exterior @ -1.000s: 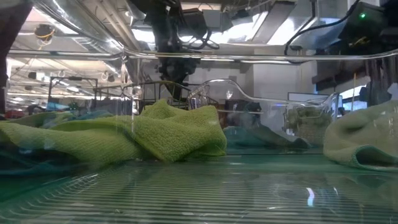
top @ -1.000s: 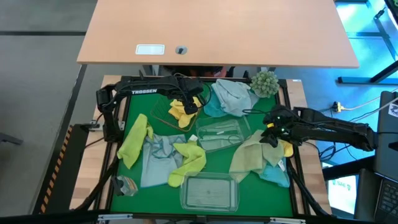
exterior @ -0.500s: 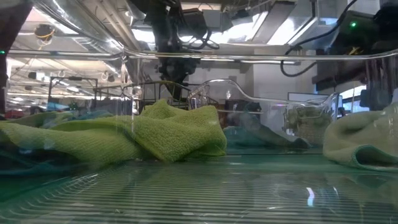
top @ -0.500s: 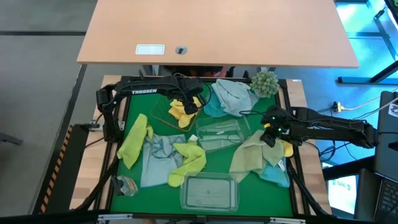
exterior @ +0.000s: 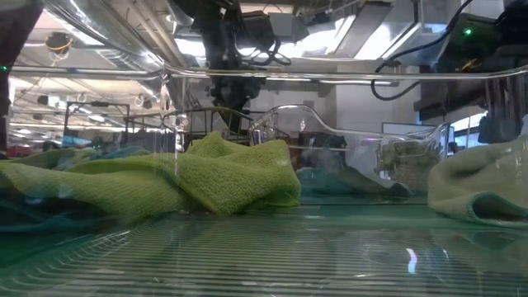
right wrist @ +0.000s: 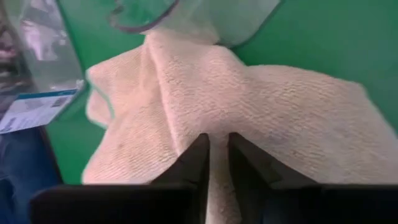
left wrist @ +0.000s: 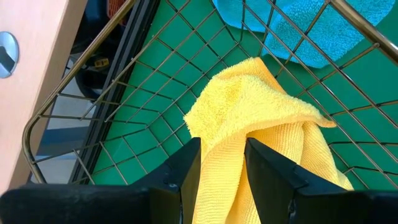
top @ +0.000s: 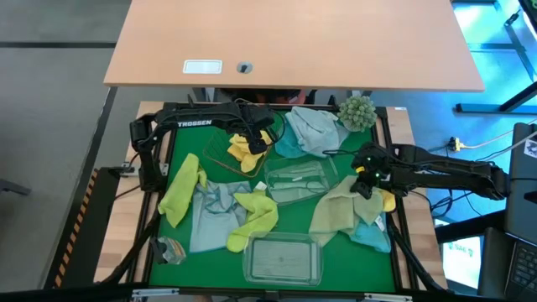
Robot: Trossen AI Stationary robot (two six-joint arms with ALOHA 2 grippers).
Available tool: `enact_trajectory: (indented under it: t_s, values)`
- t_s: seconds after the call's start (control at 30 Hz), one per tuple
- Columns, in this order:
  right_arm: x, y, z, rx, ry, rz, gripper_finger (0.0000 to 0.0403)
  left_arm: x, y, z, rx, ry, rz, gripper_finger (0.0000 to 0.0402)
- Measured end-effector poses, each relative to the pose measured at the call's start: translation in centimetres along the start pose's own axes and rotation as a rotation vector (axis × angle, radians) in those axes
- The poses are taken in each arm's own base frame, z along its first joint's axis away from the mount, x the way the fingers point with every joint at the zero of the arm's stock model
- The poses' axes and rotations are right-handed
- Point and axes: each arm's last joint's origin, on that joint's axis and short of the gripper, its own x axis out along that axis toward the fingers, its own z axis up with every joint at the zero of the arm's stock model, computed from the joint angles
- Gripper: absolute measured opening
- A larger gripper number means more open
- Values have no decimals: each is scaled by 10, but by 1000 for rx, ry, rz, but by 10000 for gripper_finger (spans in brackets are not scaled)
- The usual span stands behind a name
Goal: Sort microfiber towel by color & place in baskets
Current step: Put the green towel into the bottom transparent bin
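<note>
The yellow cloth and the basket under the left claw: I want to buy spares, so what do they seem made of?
The yellow cloth looks like soft microfibre terry: a fine looped, matte nap that folds limply. The basket looks like thin metal wire with a brownish, bronze-like finish: an open grid with the green mat visible through it.

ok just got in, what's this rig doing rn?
Towel sorting by color. The left gripper is still, part open, above a yellow towel in the wire basket at the table's far side. The right gripper is above the pale olive towel on the right, its fingers opening. Both clear tubs look empty; lime, blue and grey-blue towels lie scattered on the green mat.
</note>
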Motion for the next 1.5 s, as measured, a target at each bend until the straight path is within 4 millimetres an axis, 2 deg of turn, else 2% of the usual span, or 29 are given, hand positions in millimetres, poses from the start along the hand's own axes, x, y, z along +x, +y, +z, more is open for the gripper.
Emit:
enact_trajectory:
  t_s: [0.1, 0.37, 0.53, 0.83, 1.1, 1.37, 1.5]
  values:
    - [0, 1, 1, -6, -7, 11, 92, 0, 0, 1, -2, -5, 0, 120]
    - [0, 2, 5, -35, -43, 25, 201, 0, 0, 1, -3, -7, 0, 120]
    - [0, 3, 5, -80, -43, 41, 237, 0, 0, 1, -2, -7, 0, 120]
    - [4, 1, 11, -87, -68, -17, 232, 0, 0, 1, -2, -6, 0, 120]
    - [14, -2, 18, -61, -25, -65, 217, 0, 0, 1, -2, -6, 0, 120]
    - [27, -9, 23, -13, 51, -145, 194, 0, 0, 1, -2, -6, 0, 120]
    - [32, -10, 25, -2, 75, -152, 170, 0, 0, 1, -2, -6, 0, 120]
